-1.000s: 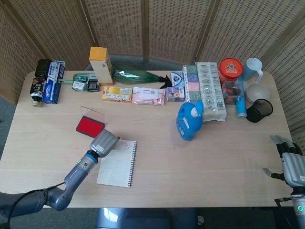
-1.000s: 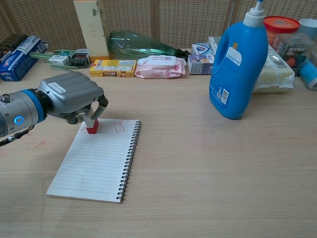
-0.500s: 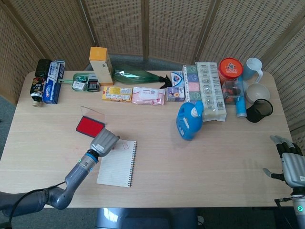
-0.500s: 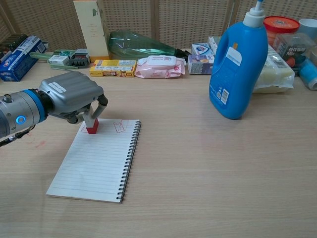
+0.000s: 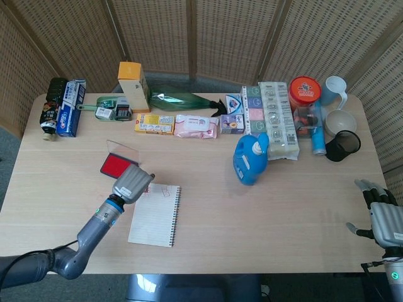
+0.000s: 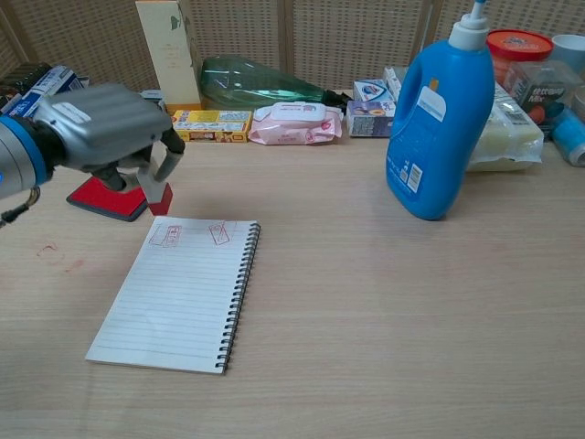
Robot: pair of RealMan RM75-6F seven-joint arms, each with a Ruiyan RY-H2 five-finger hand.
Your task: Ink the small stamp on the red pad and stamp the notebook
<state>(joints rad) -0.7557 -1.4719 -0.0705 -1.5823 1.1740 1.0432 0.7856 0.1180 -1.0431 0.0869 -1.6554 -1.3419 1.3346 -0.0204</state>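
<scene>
My left hand holds the small red stamp in the air, just beyond the notebook's far left corner. The lined spiral notebook lies flat with three red stamp marks along its top edge. The red ink pad sits open just behind and left of the stamp, partly hidden by the hand. My right hand hangs at the table's right edge, fingers spread and holding nothing.
A blue detergent bottle stands right of centre. Along the back are a green bottle, a tall box, a yellow box, wipes, cups and containers. Faint red smudges mark the table left of the notebook.
My left hand has lifted the stamp off the notebook and moved it up and back toward the ink pad, leaving a third red mark on the page. The right hand has barely moved.
</scene>
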